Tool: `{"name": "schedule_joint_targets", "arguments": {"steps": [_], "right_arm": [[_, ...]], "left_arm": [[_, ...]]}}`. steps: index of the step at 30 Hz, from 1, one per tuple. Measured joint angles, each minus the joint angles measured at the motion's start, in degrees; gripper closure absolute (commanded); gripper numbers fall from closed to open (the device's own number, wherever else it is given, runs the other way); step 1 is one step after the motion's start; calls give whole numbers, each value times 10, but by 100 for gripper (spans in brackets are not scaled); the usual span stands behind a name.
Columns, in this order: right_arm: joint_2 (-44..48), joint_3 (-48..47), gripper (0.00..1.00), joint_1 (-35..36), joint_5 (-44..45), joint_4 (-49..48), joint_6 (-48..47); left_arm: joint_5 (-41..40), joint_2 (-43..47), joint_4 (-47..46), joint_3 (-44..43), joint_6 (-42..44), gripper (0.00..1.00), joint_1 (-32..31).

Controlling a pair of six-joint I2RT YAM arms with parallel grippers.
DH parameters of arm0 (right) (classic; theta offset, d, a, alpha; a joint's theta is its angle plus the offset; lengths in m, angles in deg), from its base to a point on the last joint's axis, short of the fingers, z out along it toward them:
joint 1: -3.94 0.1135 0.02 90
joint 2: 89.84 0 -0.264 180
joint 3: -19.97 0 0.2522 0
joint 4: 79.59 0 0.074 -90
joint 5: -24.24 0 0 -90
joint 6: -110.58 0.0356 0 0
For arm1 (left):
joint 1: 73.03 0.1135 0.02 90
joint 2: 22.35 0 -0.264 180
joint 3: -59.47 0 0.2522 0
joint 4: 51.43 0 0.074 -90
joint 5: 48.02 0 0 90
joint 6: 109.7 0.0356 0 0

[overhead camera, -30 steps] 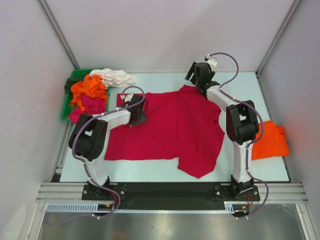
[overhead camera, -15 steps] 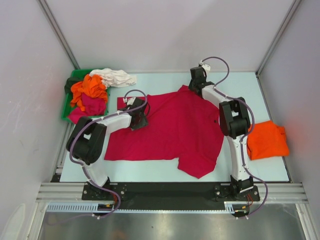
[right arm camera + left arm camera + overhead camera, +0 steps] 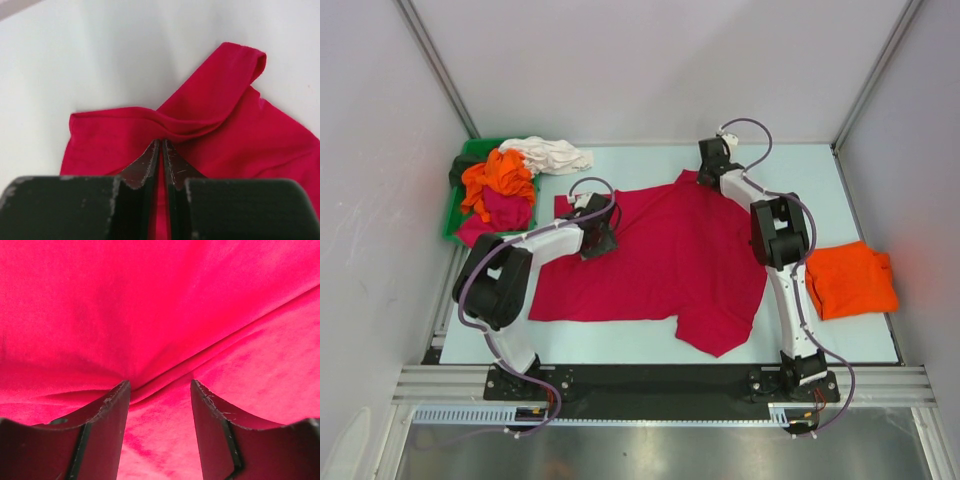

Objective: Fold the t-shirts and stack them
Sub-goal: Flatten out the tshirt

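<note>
A large crimson-red t-shirt (image 3: 660, 260) lies spread flat across the middle of the table. My left gripper (image 3: 598, 240) is down on its left part; the left wrist view shows the left gripper (image 3: 160, 390) open, fingertips pressed against the red cloth (image 3: 150, 305) beside a crease. My right gripper (image 3: 708, 172) is at the shirt's far edge. In the right wrist view the right gripper (image 3: 161, 142) is shut on a raised fold of the crimson cloth (image 3: 225, 100), with a thin strip of red between its fingers. A folded orange t-shirt (image 3: 852, 280) lies at the right.
A green bin (image 3: 450, 218) at the back left holds a heap of orange (image 3: 500, 175), magenta (image 3: 505, 210) and dark (image 3: 463, 168) shirts. A white one (image 3: 555, 153) spills over its far side. Grey walls enclose the table (image 3: 820, 170) on three sides.
The right gripper came down from above the shirt's far edge and closed on a fold there. The left gripper slid slightly toward the front on the cloth.
</note>
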Motion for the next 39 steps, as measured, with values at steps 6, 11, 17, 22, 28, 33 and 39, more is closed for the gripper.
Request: {"name": "schedule_joint_targets", "arguments": {"steps": [6, 11, 17, 22, 28, 33, 39], "right_arm": [[-47, -80, 89, -3, -5, 23, 1], [-67, -116, 85, -6, -13, 34, 1], [-96, -166, 70, -16, -45, 41, 15], [-123, -213, 36, -28, -79, 36, 35], [-133, -234, 11, -39, -99, 21, 43], [-63, -123, 6, -44, -100, -23, 40], [78, -11, 20, -44, -89, -32, 26]], "left_arm": [[-10, -5, 20, -60, 0, 42, 0], [-11, -22, 20, -85, 0, 43, 0], [-4, -47, 25, -89, 0, 44, 0], [1, -59, 30, -89, 0, 44, 0], [0, -62, 42, -101, 5, 43, 0], [-8, -61, 43, -106, 12, 43, 0], [-17, -62, 42, -123, 19, 43, 5]]}}
